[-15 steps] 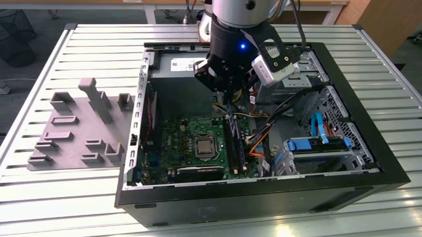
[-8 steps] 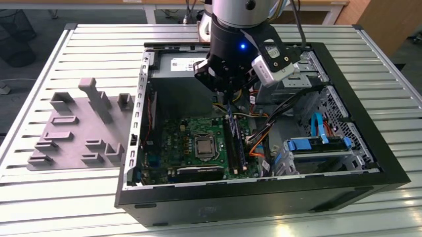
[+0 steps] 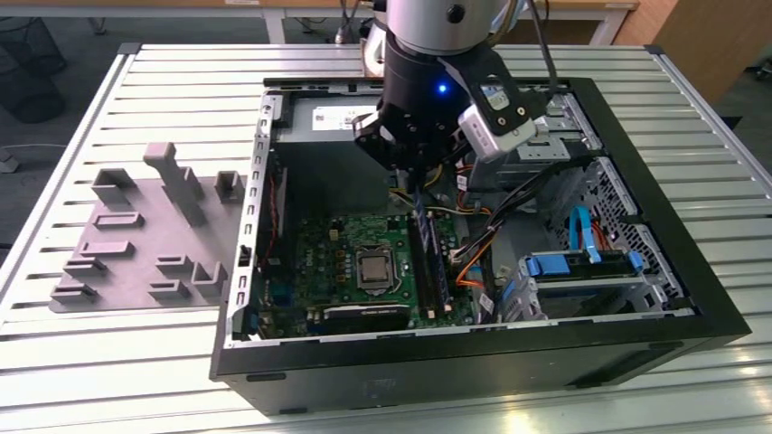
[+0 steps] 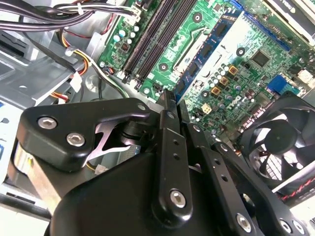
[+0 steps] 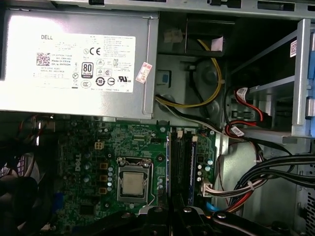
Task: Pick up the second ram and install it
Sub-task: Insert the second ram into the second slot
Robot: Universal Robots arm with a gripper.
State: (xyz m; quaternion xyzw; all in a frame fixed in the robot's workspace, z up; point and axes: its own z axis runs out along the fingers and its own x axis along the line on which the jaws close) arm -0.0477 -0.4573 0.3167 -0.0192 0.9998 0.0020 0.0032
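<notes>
Standing on one slatted metal table point(image 3: 145, 362) in a room: one open computer case point(image 3: 483, 362).
One grey fixture tray point(image 3: 133, 244) lies at the exterior view's left of the case. One gripper point(image 4: 170, 96) hangs inside, claw clenched, fingers pressed on a stick, just over the black memory slots point(image 4: 150, 39). This blue stick, the second ram point(image 4: 204, 49), hangs over the green motherboard point(image 5: 78, 147) above those slots; one fan point(image 4: 275, 142) sits nearby.

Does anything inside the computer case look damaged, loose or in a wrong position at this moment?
Nothing stands out. The tool hangs over the black memory slots on the green motherboard. A blue stick hangs from the tool in line with the slots, and the cables lie in a bundle beside the board.
</notes>
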